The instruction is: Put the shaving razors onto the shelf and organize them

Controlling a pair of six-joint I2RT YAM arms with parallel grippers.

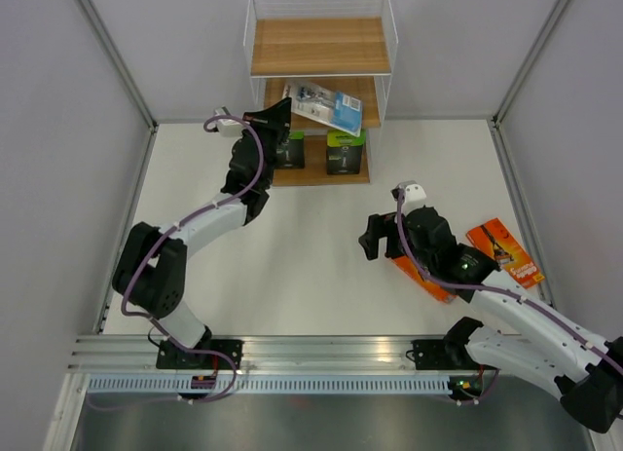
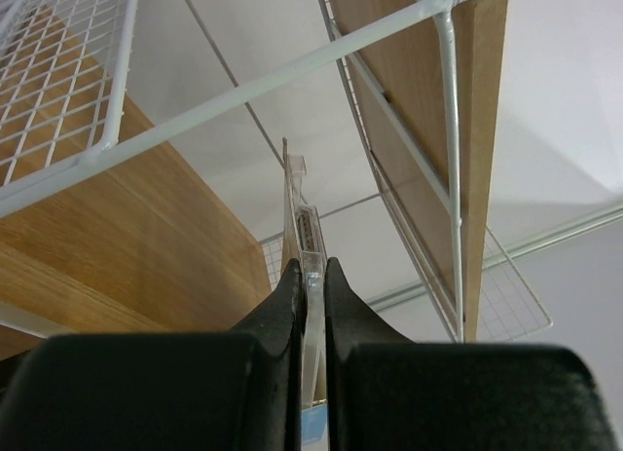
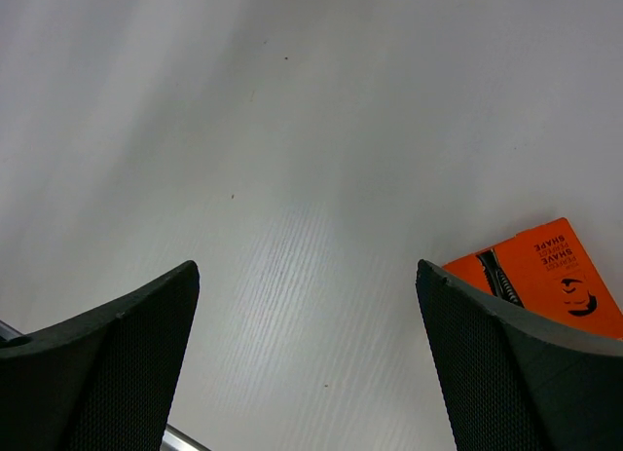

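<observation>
Gripping a blue pack at the shelf are the left jaws; right jaws open beside an orange pack marked "SHAVE".

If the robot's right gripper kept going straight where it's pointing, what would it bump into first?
Probably the bare white table: the open right gripper points down at it with nothing in between. An orange razor pack lies close beside it and might get clipped.

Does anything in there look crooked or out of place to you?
Yes. The light-blue blister pack is slanted over the shelf's middle board, unlike the two black packs standing squarely below; the left claw is pinching its edge. Two orange packs lie on the table, one partly under the right arm.
</observation>
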